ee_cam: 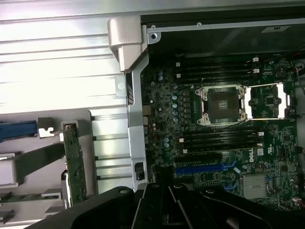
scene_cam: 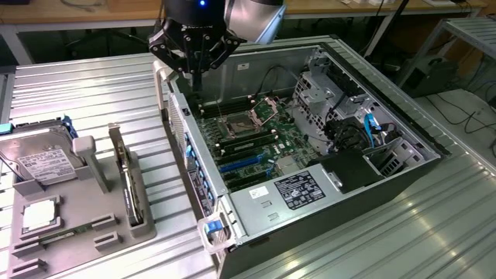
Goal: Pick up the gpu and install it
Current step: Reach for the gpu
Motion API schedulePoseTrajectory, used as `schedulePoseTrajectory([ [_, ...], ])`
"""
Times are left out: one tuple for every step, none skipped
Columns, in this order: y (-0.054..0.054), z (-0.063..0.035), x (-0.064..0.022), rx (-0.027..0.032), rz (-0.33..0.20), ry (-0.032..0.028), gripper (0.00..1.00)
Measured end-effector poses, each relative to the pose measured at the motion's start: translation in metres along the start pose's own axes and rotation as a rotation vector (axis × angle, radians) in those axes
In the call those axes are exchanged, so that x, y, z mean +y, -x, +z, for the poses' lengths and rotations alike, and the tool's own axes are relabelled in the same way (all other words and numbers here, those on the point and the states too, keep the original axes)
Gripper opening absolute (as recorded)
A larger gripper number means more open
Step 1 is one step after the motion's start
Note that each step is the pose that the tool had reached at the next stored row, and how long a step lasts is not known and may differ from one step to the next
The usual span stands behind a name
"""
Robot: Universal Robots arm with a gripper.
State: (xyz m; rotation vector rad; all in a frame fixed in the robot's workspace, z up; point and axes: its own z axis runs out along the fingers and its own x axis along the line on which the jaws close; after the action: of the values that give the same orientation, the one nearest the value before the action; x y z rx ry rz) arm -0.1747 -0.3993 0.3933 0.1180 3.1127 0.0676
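Pincer: closed together, empty, poised over the far corner of the open computer case.
Gpu: on edge in grey holder on the surface, toward the exterior view's left of the pincer, well apart. Long axis roughly parallel to the case wall.

We count one open computer case on the one ribbed tabletop. Inside it we count one motherboard, one CPU socket, two banks of memory slots and one labelled power supply. We count one grey holder, and in it one hard drive, one gpu and one square CPU chip. We count one pincer.
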Motion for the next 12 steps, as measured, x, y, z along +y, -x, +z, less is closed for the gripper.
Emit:
schedulePoseTrajectory([
  [-0.002,0.0,-0.0002,0.0002,0.0,0.0,0.11],
  [-0.003,0.0,-0.0004,0.0003,0.0,0.0,0.11],
  [-0.005,0.0,-0.0005,0.0003,0.0,0.0,0.11],
  [-0.006,-0.0001,-0.0007,0.0004,0.0,0.0,0.11],
  [-0.008,-0.0001,-0.0008,0.0005,0.0,0.0,0.11],
  [-0.009,-0.0001,-0.0009,0.0006,0.0,0.0,0.11],
  [-0.011,-0.0001,-0.0011,0.0007,0.0,0.0,0.11],
  [-0.013,-0.0001,-0.0012,0.0009,0.0,0.0,0.11],
  [-0.014,0.0,-0.0013,0.001,0.0,0.0,0.11],
  [-0.015,0.0,-0.0015,0.0013,0.0,-0.0001,0.11],
  [-0.017,0.0,-0.0016,0.0016,0.0,-0.0001,0.11],
  [-0.018,0.0,-0.0017,0.002,0.0,-0.0001,0.11],
])
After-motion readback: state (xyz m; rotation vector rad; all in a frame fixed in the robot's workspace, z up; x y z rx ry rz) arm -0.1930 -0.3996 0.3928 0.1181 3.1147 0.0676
